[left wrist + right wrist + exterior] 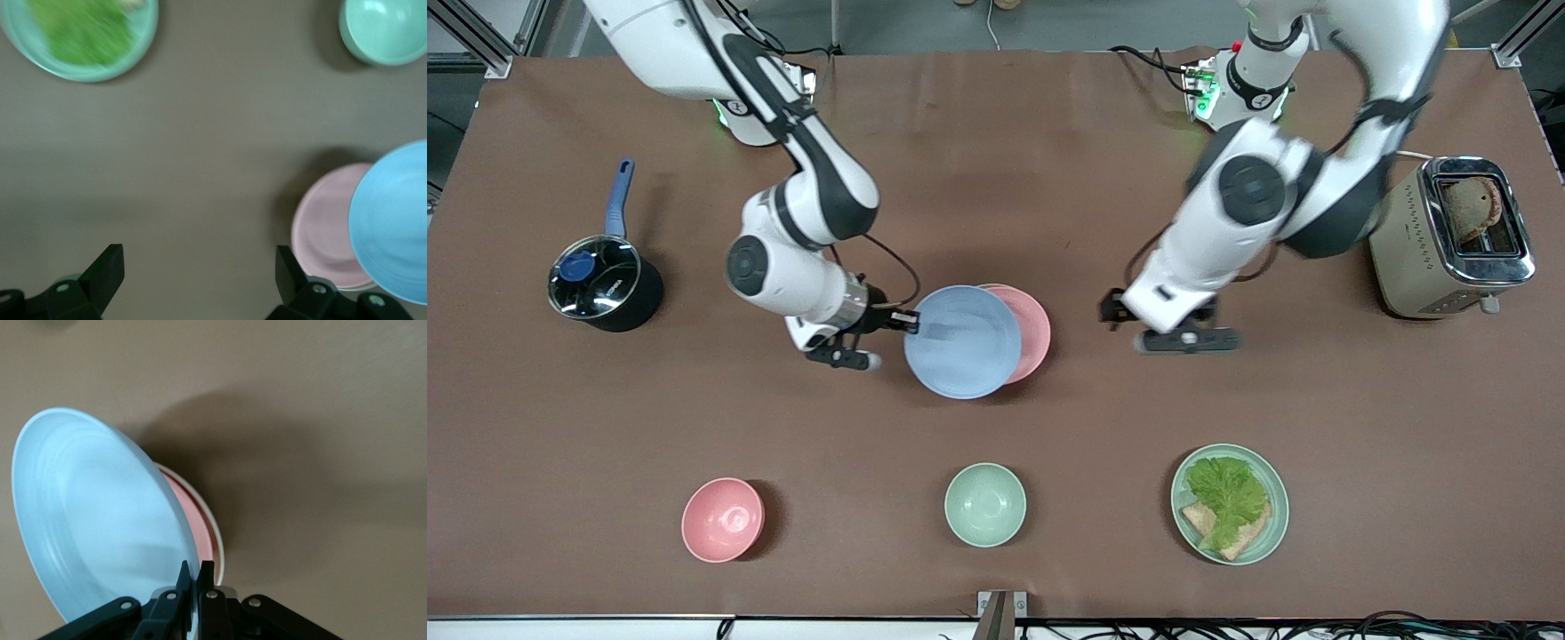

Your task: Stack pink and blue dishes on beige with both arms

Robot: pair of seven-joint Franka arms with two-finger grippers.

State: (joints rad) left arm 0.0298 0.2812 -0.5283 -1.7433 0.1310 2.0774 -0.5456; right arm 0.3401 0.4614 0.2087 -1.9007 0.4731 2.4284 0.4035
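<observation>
My right gripper (911, 320) (195, 570) is shut on the rim of the light blue plate (962, 342) (100, 520) (393, 227) and holds it tilted. The blue plate hangs over the pale pink plate (1033, 324) (193, 520) (327, 227) and covers most of it. The pink plate lies on the cream-beige plate (219, 550), of which only a thin rim shows. My left gripper (1160, 320) (200, 257) hovers open over bare table beside the stack, toward the left arm's end, with nothing between its fingers.
A black pot with a blue handle (605, 284) stands toward the right arm's end and a toaster (1449, 236) toward the left arm's end. Nearer the camera are a pink bowl (723, 519), a mint-green bowl (984, 504) (387, 30) and a mint-green plate with lettuce and bread (1276, 533) (150, 27).
</observation>
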